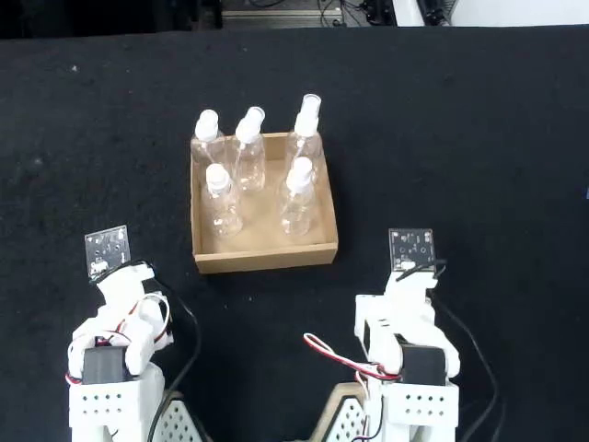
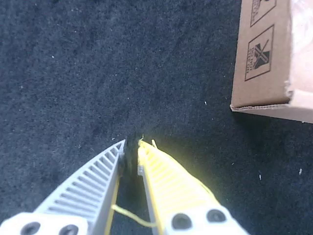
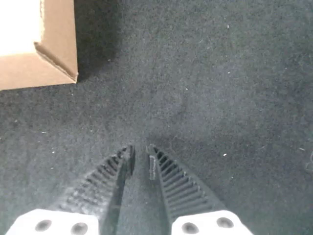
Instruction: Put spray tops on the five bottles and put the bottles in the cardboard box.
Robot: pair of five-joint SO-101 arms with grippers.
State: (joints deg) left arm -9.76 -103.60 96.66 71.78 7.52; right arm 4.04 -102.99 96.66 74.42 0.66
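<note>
We see an open cardboard box (image 1: pixel 267 255) on a black table (image 1: pixel 460 138). Five clear bottles (image 1: pixel 224 204) stand upright inside it, each capped with a white spray top (image 1: pixel 217 177). The left gripper (image 2: pixel 131 146), jaws pressed together, and the right gripper (image 3: pixel 141 152), jaws almost touching, hover near the box's front corners.

Robotics lab or test bench, by the look of it. Work table (image 1: pixel 479 138) draped in black cloth; two white printed arms, left arm (image 1: pixel 115 341) and right arm (image 1: pixel 409 336), mounted at its near edge, bare servo wires (image 1: pixel 331 354) looping out. Tangled cables (image 1: pixel 340 11) along the far edge. A cardboard box (image 1: pixel 267 256) staged mid-table
</note>
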